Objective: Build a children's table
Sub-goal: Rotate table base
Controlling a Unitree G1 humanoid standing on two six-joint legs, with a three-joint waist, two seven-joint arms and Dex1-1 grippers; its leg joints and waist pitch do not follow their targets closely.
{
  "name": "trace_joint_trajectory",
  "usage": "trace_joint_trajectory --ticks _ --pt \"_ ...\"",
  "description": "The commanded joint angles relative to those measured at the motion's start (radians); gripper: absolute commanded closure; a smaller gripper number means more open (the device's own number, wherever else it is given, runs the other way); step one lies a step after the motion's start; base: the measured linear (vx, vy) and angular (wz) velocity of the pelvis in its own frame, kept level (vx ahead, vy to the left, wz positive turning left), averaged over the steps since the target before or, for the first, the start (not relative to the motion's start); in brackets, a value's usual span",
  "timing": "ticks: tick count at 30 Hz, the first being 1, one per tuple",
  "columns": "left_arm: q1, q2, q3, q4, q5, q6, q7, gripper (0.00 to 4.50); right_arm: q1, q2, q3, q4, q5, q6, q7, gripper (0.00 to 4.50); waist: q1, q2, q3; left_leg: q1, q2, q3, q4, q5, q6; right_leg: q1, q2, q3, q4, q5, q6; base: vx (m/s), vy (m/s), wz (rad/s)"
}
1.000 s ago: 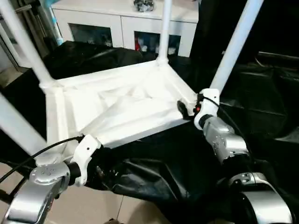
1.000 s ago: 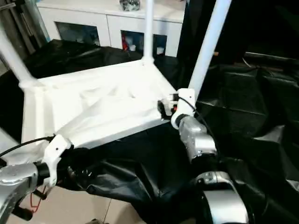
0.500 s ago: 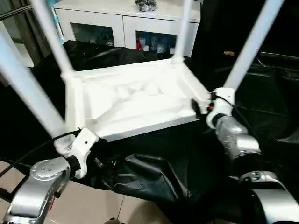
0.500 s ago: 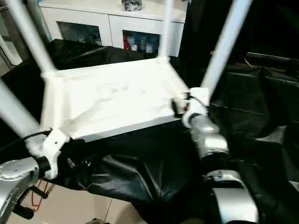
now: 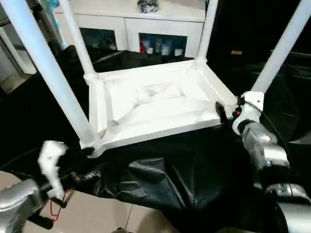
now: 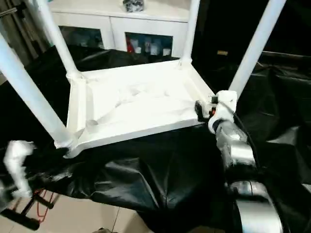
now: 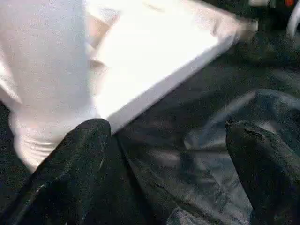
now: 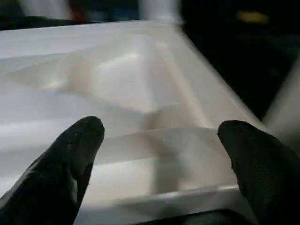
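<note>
While the tabletop [image 5: 155, 104] lies upside down on the black-draped table [image 5: 160, 174] with four legs [image 5: 46, 68] standing up, I see my right gripper [image 8: 159, 159] wide at its near right corner and my left gripper [image 7: 164, 154] wide, empty, beside the near left leg.

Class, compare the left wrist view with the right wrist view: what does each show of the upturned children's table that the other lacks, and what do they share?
Left wrist view: a white leg seated in its corner socket, the outer edge of the tabletop, and the black cloth beneath. Right wrist view: the moulded hollows of the tabletop's underside. Shared: the white tabletop, framed by two black fingers standing wide apart, the left fingers and the right fingers.
</note>
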Motion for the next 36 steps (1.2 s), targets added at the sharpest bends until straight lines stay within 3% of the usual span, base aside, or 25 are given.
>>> trace_joint_trajectory --ticks 1,3,7,8,9,10,12,13,18,19,20,21,23,25,27,28,29,31,33,35,36 --pt "0.004 0.009 0.023 0.000 -0.024 0.001 -0.011 0.05 0.007 -0.008 0.024 -0.055 -0.004 0.018 0.040 0.00 -0.002 0.004 -0.057 0.014 0.040 -0.020 -0.069 -0.256 0.023 0.039 -0.052 0.046 -0.078 -0.203 -0.192 0.000 0.000 0.00" --pt "0.022 0.004 0.072 0.013 -0.059 -0.002 -0.011 0.05 0.077 -0.022 0.068 -0.177 0.002 0.063 0.088 0.00 -0.004 0.005 -0.054 0.014 0.040 -0.020 -0.070 -0.268 0.024 0.037 -0.050 0.046 -0.079 -0.219 -0.190 0.000 0.000 0.00" --pt "0.018 -0.024 0.155 0.043 -0.113 -0.032 0.029 0.05 0.172 -0.033 0.091 -0.315 0.006 0.122 0.110 0.00 -0.002 0.005 -0.051 0.017 0.040 -0.021 -0.075 -0.294 0.013 0.035 -0.051 0.048 -0.089 -0.274 -0.168 0.000 0.000 0.00" --pt "0.017 -0.027 0.160 0.045 -0.115 -0.035 0.033 0.05 0.179 -0.033 0.091 -0.323 0.008 0.126 0.112 0.00 -0.003 -0.008 -0.051 0.016 0.040 -0.021 -0.075 -0.293 0.015 0.036 -0.051 0.049 -0.091 -0.277 -0.161 0.000 0.000 0.00" --pt "0.013 -0.034 0.177 0.049 -0.121 -0.045 0.047 0.05 0.203 -0.035 0.089 -0.354 0.018 0.144 0.122 0.00 0.000 -0.005 -0.051 0.018 0.042 -0.022 -0.075 -0.290 0.014 0.033 -0.053 0.050 -0.088 -0.282 -0.161 0.000 0.000 0.00" --pt "0.003 -0.041 0.197 0.043 -0.134 -0.049 0.064 0.05 0.239 -0.041 0.089 -0.391 0.035 0.175 0.141 0.00 -0.001 -0.015 -0.051 0.017 0.041 -0.021 -0.075 -0.290 0.019 0.033 -0.052 0.050 -0.092 -0.289 -0.155 0.000 0.000 0.00" --pt "-0.003 -0.041 0.205 0.043 -0.141 -0.049 0.069 0.05 0.258 -0.042 0.091 -0.410 0.038 0.192 0.147 0.00 0.003 -0.007 -0.050 0.018 0.044 -0.023 -0.078 -0.290 0.016 0.031 -0.054 0.051 -0.091 -0.291 -0.149 0.000 0.000 0.00" --pt "-0.011 -0.042 0.205 0.038 -0.151 -0.042 0.071 0.05 0.265 -0.043 0.096 -0.413 0.029 0.194 0.143 0.00 0.003 -0.009 -0.051 0.018 0.044 -0.024 -0.079 -0.292 0.013 0.031 -0.053 0.051 -0.091 -0.292 -0.147 0.000 0.000 0.00" --pt "-0.060 -0.057 0.166 0.034 -0.141 -0.042 0.098 0.05 0.275 -0.061 0.121 -0.438 -0.015 0.218 0.127 0.00 0.001 -0.021 -0.051 0.019 0.043 -0.023 -0.079 -0.301 -0.006 0.030 -0.056 0.053 -0.092 -0.311 -0.131 0.000 0.000 0.00" --pt "-0.079 -0.066 0.158 0.039 -0.152 -0.046 0.096 0.05 0.268 -0.060 0.113 -0.446 -0.010 0.244 0.127 0.00 0.001 -0.026 -0.050 0.018 0.042 -0.024 -0.079 -0.293 -0.004 0.032 -0.056 0.054 -0.090 -0.312 -0.128 0.000 0.000 0.00" --pt "-0.097 -0.072 0.148 0.048 -0.155 -0.051 0.092 0.05 0.261 -0.059 0.110 -0.443 -0.007 0.262 0.128 0.00 -0.001 -0.045 -0.051 0.018 0.043 -0.021 -0.078 -0.285 0.000 0.032 -0.055 0.054 -0.093 -0.314 -0.124 0.000 0.000 0.00" --pt "-0.118 -0.078 0.130 0.057 -0.153 -0.056 0.085 0.05 0.252 -0.060 0.112 -0.435 -0.010 0.269 0.128 0.00 0.005 -0.037 -0.054 0.019 0.043 -0.023 -0.077 -0.266 0.000 0.032 -0.059 0.055 -0.087 -0.305 -0.126 0.000 0.000 0.00" --pt "-0.162 -0.087 0.088 0.081 -0.140 -0.062 0.072 0.05 0.233 -0.062 0.119 -0.406 -0.028 0.272 0.115 0.00 0.006 -0.039 -0.056 0.020 0.044 -0.022 -0.077 -0.245 -0.007 0.031 -0.057 0.054 -0.083 -0.266 -0.132 0.000 0.000 0.00" --pt "-0.210 -0.094 0.043 0.117 -0.113 -0.068 0.067 0.05 0.210 -0.064 0.118 -0.370 -0.050 0.277 0.082 0.00 0.003 -0.055 -0.057 0.020 0.044 -0.020 -0.077 -0.229 -0.014 0.033 -0.055 0.054 -0.079 -0.210 -0.140 0.000 0.000 0.00" --pt "-0.250 -0.101 0.008 0.155 -0.077 -0.085 0.069 0.05 0.193 -0.065 0.111 -0.341 -0.064 0.275 0.051 0.00 0.004 -0.052 -0.058 0.025 0.043 -0.018 -0.075 -0.226 -0.022 0.031 -0.056 0.054 -0.077 -0.197 -0.143 0.000 0.000 0.00" --pt "-0.285 -0.110 -0.012 0.194 -0.048 -0.099 0.082 0.05 0.180 -0.066 0.103 -0.322 -0.075 0.280 0.025 0.00 0.004 -0.060 -0.059 0.023 0.043 -0.018 -0.076 -0.212 -0.021 0.034 -0.055 0.054 -0.078 -0.182 -0.140 0.000 0.000 0.00" --pt "-0.305 -0.116 -0.022 0.218 -0.033 -0.107 0.090 0.05 0.173 -0.066 0.099 -0.312 -0.081 0.284 0.010 0.00 0.005 -0.059 -0.060 0.027 0.042 -0.017 -0.073 -0.209 -0.024 0.032 -0.054 0.054 -0.076 -0.172 -0.142 0.000 0.000 0.00" --pt "-0.345 -0.127 -0.050 0.260 -0.013 -0.122 0.080 0.05 0.162 -0.066 0.083 -0.294 -0.087 0.310 -0.020 0.00 0.007 -0.060 -0.063 0.023 0.042 -0.018 -0.071 -0.179 -0.026 0.040 -0.058 0.055 -0.069 -0.118 -0.151 0.000 0.000 0.00" --pt "-0.375 -0.135 -0.068 0.275 -0.017 -0.129 0.062 0.05 0.158 -0.068 0.080 -0.286 -0.097 0.319 -0.039 0.00 0.007 -0.058 -0.066 0.020 0.041 -0.018 -0.069 -0.162 -0.023 0.044 -0.059 0.054 -0.065 -0.083 -0.160 0.000 0.000 0.00" --pt "-0.390 -0.131 -0.081 0.259 -0.054 -0.098 0.030 0.05 0.161 -0.065 0.078 -0.288 -0.098 0.321 -0.039 0.00 0.006 -0.062 -0.066 0.017 0.040 -0.017 -0.067 -0.154 -0.016 0.047 -0.059 0.053 -0.064 -0.067 -0.170 0.000 0.000 0.00" --pt "-0.398 -0.125 -0.091 0.237 -0.092 -0.058 -0.001 0.05 0.161 -0.063 0.079 -0.284 -0.099 0.317 -0.036 0.00 0.008 -0.046 -0.066 0.019 0.040 -0.017 -0.067 -0.162 -0.017 0.045 -0.061 0.053 -0.062 -0.077 -0.178 0.000 0.000 0.00"
